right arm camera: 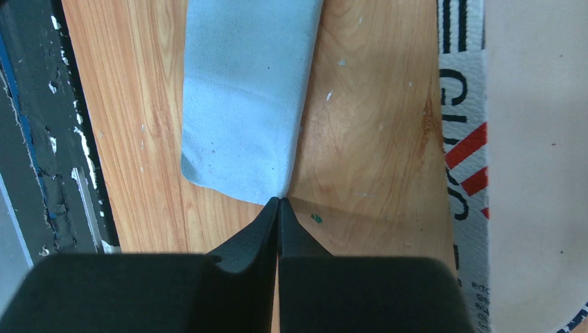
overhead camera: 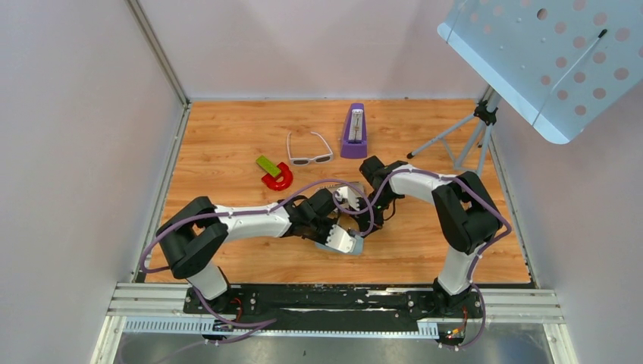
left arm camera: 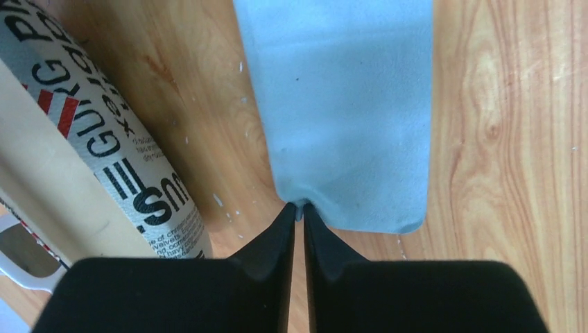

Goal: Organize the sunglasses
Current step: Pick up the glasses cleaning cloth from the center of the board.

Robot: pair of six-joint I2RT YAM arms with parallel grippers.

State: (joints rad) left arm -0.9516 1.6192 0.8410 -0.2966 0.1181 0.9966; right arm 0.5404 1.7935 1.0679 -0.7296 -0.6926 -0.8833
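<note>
The white-framed sunglasses [overhead camera: 309, 150] lie open on the wooden table at the back middle, seen in the top view and partly in the left wrist view and clear of both grippers. My left gripper [overhead camera: 332, 232] [left arm camera: 299, 208] is shut on the edge of the light blue cloth [left arm camera: 347, 104]. My right gripper [overhead camera: 362, 230] [right arm camera: 279, 200] is shut on a corner of the same cloth [right arm camera: 243, 104]. The cloth [overhead camera: 341, 241] lies low over the table at the front middle. The patterned case [left arm camera: 104, 146] [right arm camera: 464, 139] lies open beside the cloth, mostly hidden under the arms in the top view.
A purple metronome [overhead camera: 353, 133] stands right of the sunglasses. A red horseshoe magnet [overhead camera: 278, 180] and a green block [overhead camera: 267, 164] lie to their left front. A tripod [overhead camera: 474, 136] with a perforated panel stands at the back right. White walls enclose the table.
</note>
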